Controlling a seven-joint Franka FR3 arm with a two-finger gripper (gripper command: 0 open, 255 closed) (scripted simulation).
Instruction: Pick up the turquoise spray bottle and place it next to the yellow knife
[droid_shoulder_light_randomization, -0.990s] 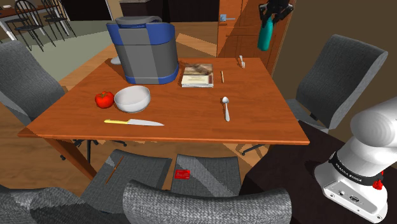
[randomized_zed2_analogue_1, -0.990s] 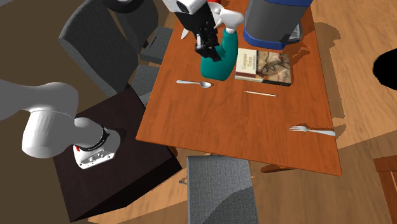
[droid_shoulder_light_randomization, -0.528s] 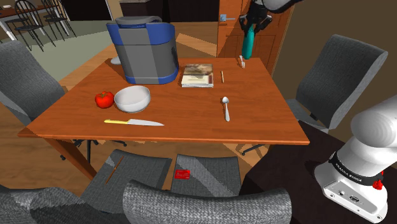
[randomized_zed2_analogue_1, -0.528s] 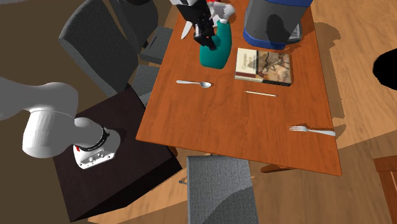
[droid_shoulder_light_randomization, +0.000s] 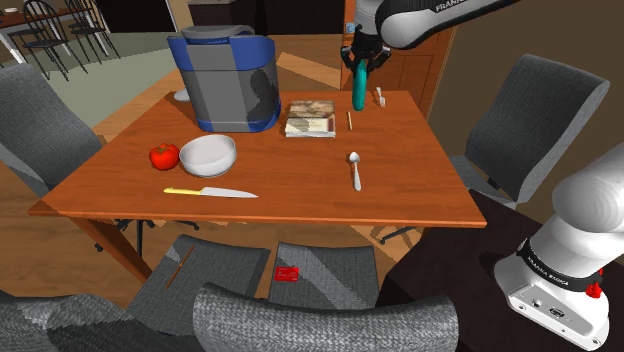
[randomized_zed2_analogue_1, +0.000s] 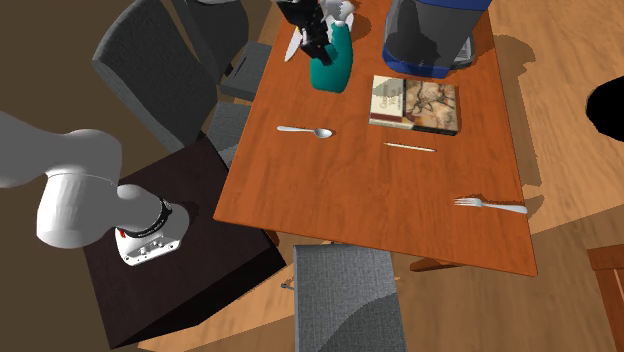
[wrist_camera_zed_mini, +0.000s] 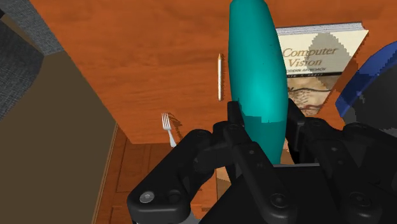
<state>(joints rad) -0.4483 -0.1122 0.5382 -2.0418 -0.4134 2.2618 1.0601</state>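
Wooden table (droid_shoulder_light_randomization: 300, 190) is spreading beneath the black gripper (droid_shoulder_light_randomization: 358, 62), whose fingers are clasping the turquoise spray bottle (droid_shoulder_light_randomization: 358, 90), which is hanging below them near the book (droid_shoulder_light_randomization: 310, 118); the yellow knife (droid_shoulder_light_randomization: 205, 192) is lying well apart.

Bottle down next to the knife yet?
No, the spray bottle hangs in the claw over the book end of the table, far from the knife.

Cannot see bottle (wrist_camera_zed_mini: 254, 63)'s gripped end, buried in hand (wrist_camera_zed_mini: 264, 133). Cannot see book (wrist_camera_zed_mini: 318, 54)'s whole cover behind bottle. Cannot see machine (randomized_zed2_analogue_1: 430, 35)'s top, cut by second exterior view's upper edge.
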